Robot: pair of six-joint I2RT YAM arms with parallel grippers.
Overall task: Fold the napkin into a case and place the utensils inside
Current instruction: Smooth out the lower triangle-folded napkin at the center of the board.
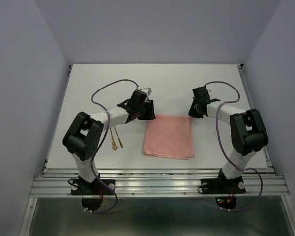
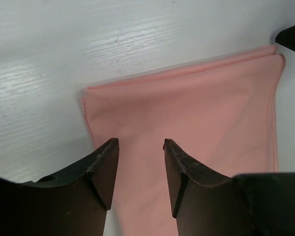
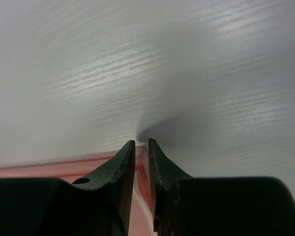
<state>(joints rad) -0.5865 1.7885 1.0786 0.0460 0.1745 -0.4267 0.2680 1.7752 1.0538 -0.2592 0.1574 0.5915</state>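
On the bench [image 1: 113, 83] our napkin [image 1: 168, 136] lies folded flat, not yet a narrow case; the utensils [image 1: 115, 139] wait outside, left of it. Our left jaws stand apart over its far-left corner; our right jaws nearly meet at the far-right one, whether pinching cloth we cannot tell.

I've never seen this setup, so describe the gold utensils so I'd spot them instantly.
Look at the white table, left of the folded pink napkin, beside the left arm. Two utensils lie there, close together. They alone are thin, shiny gold metal.
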